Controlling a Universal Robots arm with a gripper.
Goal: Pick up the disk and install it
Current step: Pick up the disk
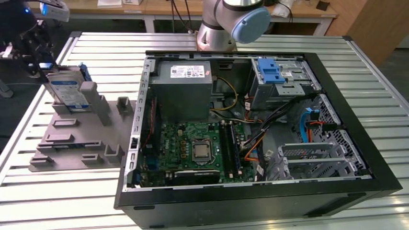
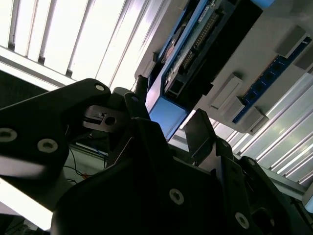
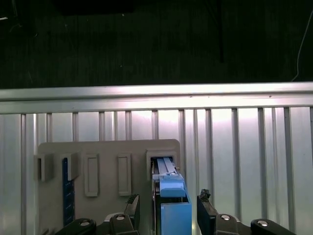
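On the grey slotted holder (image 1: pixel 70 143) at the exterior view's left, one disk (image 1: pixel 67 91) stands on edge, with a white-and-blue label and a blue frame. The hand (image 3: pixel 167 198) straddles its top, fingers (image 3: pixel 131 205) spread, a gap on each side, gripping nothing. Beside the holder on the ribbed surface (image 1: pixel 377 86) lies one open computer case (image 1: pixel 243 206) holding one grey power-supply box (image 1: pixel 184 93).
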